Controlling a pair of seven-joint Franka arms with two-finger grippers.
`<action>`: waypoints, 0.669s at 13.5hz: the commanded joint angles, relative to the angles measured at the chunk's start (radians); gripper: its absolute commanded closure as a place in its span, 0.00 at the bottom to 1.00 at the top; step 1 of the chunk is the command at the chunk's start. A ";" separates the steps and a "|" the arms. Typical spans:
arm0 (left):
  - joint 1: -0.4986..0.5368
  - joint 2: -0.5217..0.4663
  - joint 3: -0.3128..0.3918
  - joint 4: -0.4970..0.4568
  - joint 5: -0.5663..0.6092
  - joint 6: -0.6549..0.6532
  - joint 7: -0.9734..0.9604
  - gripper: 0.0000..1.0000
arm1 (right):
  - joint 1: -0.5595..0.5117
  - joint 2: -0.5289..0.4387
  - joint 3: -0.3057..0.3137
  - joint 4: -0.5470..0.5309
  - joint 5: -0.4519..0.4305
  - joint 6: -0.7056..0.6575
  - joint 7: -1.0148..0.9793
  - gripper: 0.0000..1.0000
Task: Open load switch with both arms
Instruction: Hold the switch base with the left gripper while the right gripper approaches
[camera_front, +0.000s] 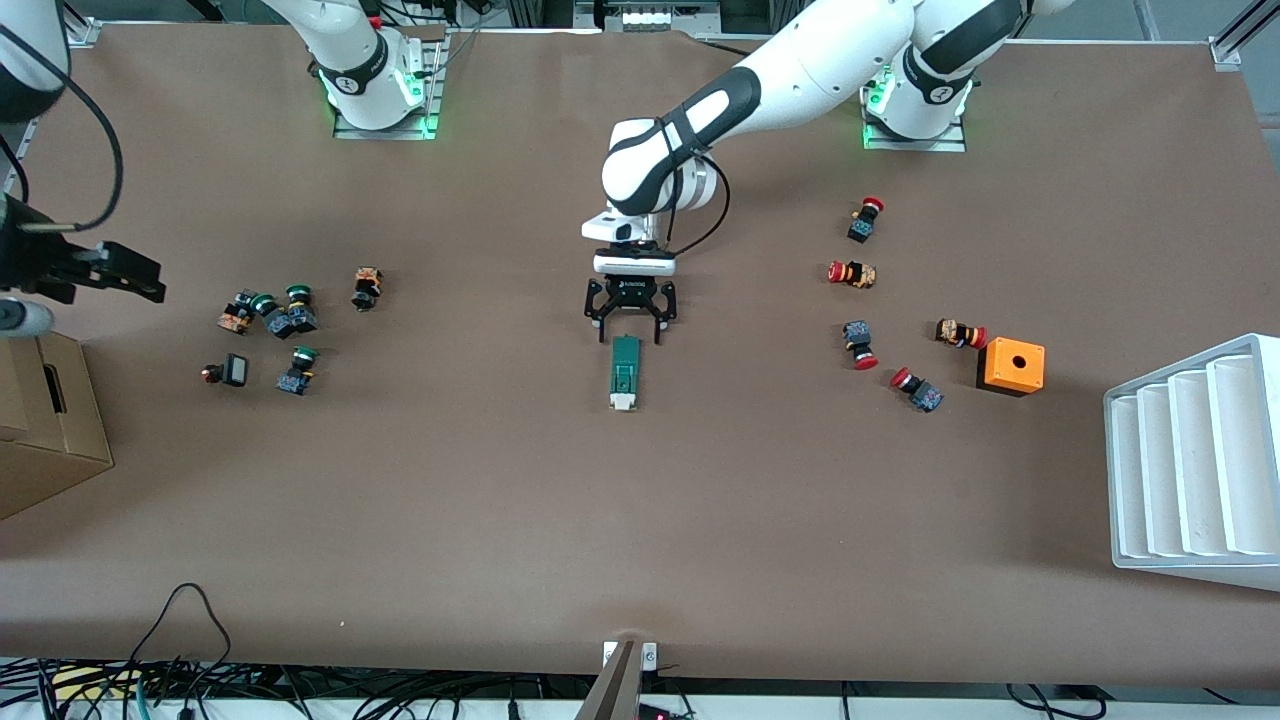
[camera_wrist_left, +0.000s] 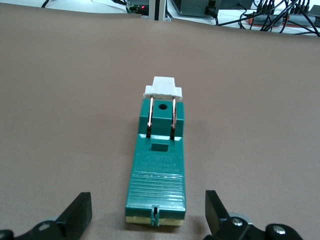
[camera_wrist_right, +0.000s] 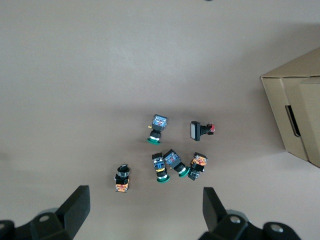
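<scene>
Bright, even overhead light, soft short shadows, all views sharp.

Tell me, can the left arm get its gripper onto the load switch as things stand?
Probably yes. The left gripper hangs open right at the green end of the load switch, with nothing between them and bare table around the switch.

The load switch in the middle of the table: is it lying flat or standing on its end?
Lying flat. The load switch rests lengthwise on the table, its white end toward the front camera. The open left gripper is at its green end.
</scene>
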 joint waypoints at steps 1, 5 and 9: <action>-0.020 0.016 0.015 0.025 0.041 -0.008 -0.039 0.00 | 0.004 0.077 0.009 0.043 0.021 0.032 0.032 0.00; -0.042 0.058 0.015 0.025 0.171 -0.071 -0.136 0.00 | 0.013 0.239 0.012 0.201 0.177 0.024 0.270 0.01; -0.056 0.087 0.016 0.023 0.220 -0.146 -0.168 0.00 | 0.075 0.382 0.012 0.328 0.275 0.037 0.612 0.01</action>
